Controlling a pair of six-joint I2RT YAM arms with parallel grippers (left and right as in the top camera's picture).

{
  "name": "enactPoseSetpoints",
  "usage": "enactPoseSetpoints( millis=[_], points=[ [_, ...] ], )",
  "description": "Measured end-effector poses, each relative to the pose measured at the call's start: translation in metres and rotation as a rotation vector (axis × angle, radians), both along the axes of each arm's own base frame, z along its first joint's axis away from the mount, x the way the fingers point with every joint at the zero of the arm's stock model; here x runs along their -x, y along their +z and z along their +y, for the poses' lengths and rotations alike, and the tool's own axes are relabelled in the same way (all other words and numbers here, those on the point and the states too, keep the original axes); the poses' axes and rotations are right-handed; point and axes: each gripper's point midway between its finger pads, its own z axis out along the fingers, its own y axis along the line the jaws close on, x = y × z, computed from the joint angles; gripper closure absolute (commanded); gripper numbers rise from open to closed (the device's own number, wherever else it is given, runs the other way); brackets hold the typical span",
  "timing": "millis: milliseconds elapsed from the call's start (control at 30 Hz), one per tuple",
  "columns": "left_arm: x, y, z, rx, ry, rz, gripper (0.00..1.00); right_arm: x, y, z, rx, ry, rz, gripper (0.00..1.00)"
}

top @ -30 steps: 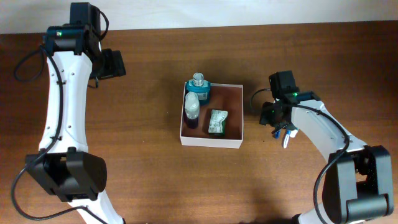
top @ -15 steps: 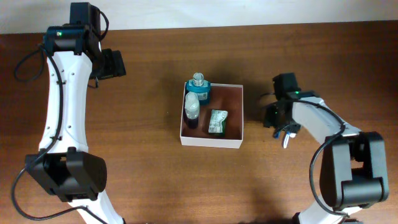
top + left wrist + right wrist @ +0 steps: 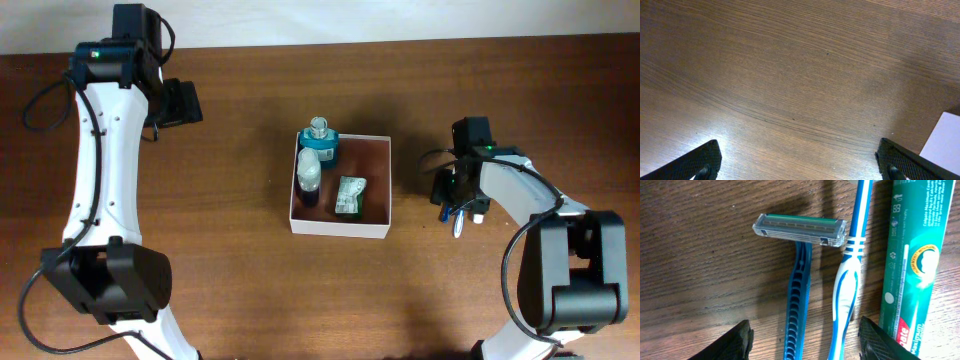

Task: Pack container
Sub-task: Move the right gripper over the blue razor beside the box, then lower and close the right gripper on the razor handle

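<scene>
Near right edge of bench (image 3: 250, 300): right end effector (image 3: 805, 342), released, has moved down over razor (image 3: 799, 230), toothbrush (image 3: 847, 280); next pick likely.

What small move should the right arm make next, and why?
Probably lower the right gripper onto the handle of the blue razor, ready to close. Its jaws stand open above the table, and the razor lies between them beside the toothbrush. Both are outside the container, so they are not yet packed.
</scene>
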Motion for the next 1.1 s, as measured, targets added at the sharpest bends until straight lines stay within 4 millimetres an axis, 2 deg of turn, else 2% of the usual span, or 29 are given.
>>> enactPoseSetpoints(
  millis=[167, 333, 467, 567, 767, 1000, 1100],
  points=[
    [0.000, 0.000, 0.000, 0.000, 0.000, 0.000, 0.01, 0.000, 0.000, 0.000, 0.000, 0.002, 0.001, 0.34],
    [0.000, 0.000, 0.000, 0.000, 0.000, 0.000, 0.01, 0.001, 0.000, 0.000, 0.001, 0.002, 0.005, 0.34],
    [0.000, 0.000, 0.000, 0.000, 0.000, 0.000, 0.01, 0.009, -0.001, 0.000, 0.001, 0.003, 0.041, 0.45],
    [0.000, 0.000, 0.000, 0.000, 0.000, 0.000, 0.01, 0.013, 0.004, 0.000, 0.001, 0.004, 0.074, 0.47],
    [0.000, 0.000, 0.000, 0.000, 0.000, 0.000, 0.01, -0.003, 0.021, 0.000, 0.001, -0.002, 0.037, 0.49],
    [0.000, 0.000, 0.000, 0.000, 0.000, 0.000, 0.01, -0.010, 0.021, 0.003, -0.002, -0.005, 0.005, 0.50],
    [0.000, 0.000, 0.000, 0.000, 0.000, 0.000, 0.00, -0.014, 0.017, 0.011, -0.003, 0.015, -0.018, 0.50]
  ],
)
